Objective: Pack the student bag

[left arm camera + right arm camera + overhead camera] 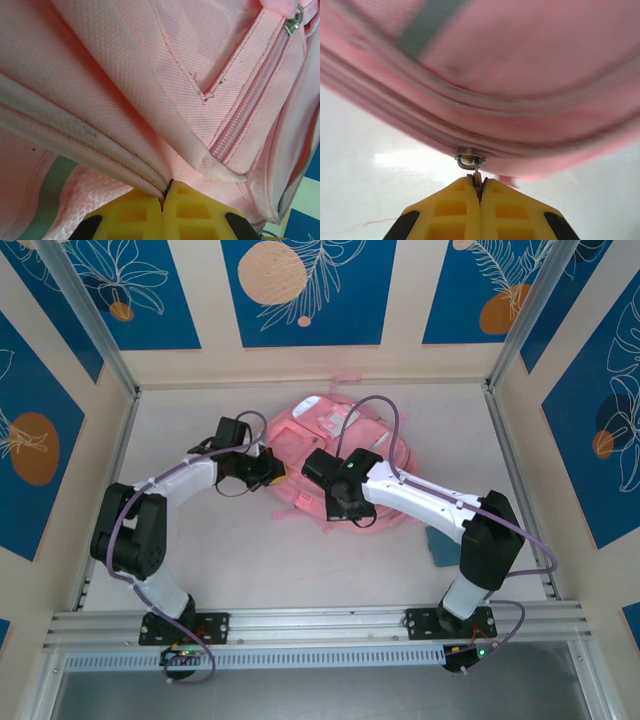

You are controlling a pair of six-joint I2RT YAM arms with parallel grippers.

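Note:
The student bag (335, 435), a soft pink backpack, lies in the middle of the table. My left gripper (272, 470) is at its left edge, and in the left wrist view its yellow jaws (163, 197) are shut on a fold of the bag's pale zipper edge (115, 155). My right gripper (345, 508) is over the bag's near edge. In the right wrist view its jaws (479, 184) are shut on the metal zipper pull (469, 160) that hangs from the bag's seam (520, 105). A second zipper slider (294, 22) shows at the left wrist view's top right.
A dark teal flat object (440, 547) lies on the table to the right of the bag, partly under my right arm. Metal frame posts and patterned blue walls enclose the white table (200, 540) on three sides.

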